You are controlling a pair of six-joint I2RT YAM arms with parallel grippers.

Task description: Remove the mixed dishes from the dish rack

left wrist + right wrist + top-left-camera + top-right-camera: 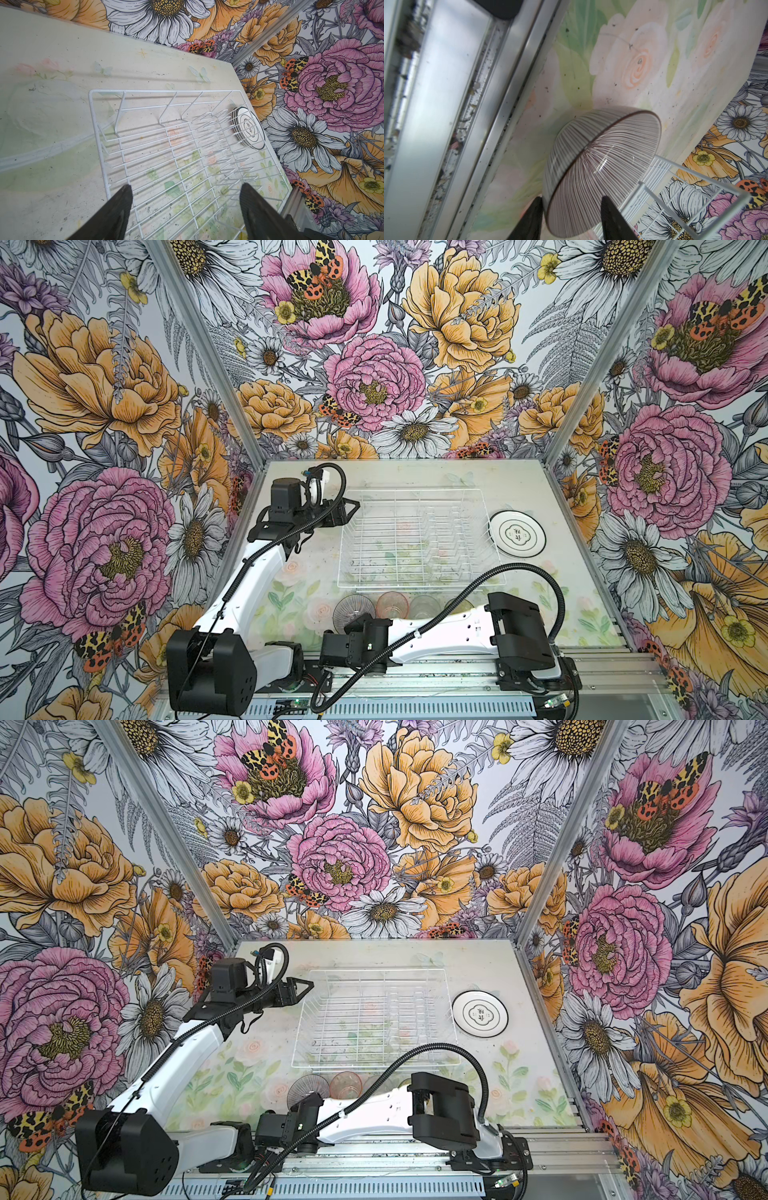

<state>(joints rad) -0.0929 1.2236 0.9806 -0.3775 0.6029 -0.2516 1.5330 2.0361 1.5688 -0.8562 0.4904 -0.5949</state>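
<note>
Your right gripper (572, 199) straddles the rim of the striped bowl (602, 158), with one finger outside the wall and one inside. The jaws stand wider than the thin wall, so it's loose around the rim and not clenched on it. The bowl sits mouth-up on the table (311, 489), just outside the near wall of the dish rack (415, 539); a rack corner shows right past the bowl from this tool. A rim hold makes sense here, I'd say, because the bowl looks too wide for these jaws to span.

Alongside your right forearm, lined up against the same rack wall, are the pink tumbler (392, 605) and then the clear tumbler (424, 605). A third is mostly hidden behind the cable. The row probably keeps them clear of the arm's path.

The plates (516, 533) are stacked flat on the table, across the rack from your left gripper (186, 187). I can't tell whether they touch the rack wall or sit just beside it, and I can't count them.

The left gripper hangs over the rack's edge with its jaws spread wide and nothing in them. The rack under it is bare — prongs empty.

The unload looks done, bar clearing the right tool. Lift it straight off the rim, or the inside finger could drag and tip the bowl.
</note>
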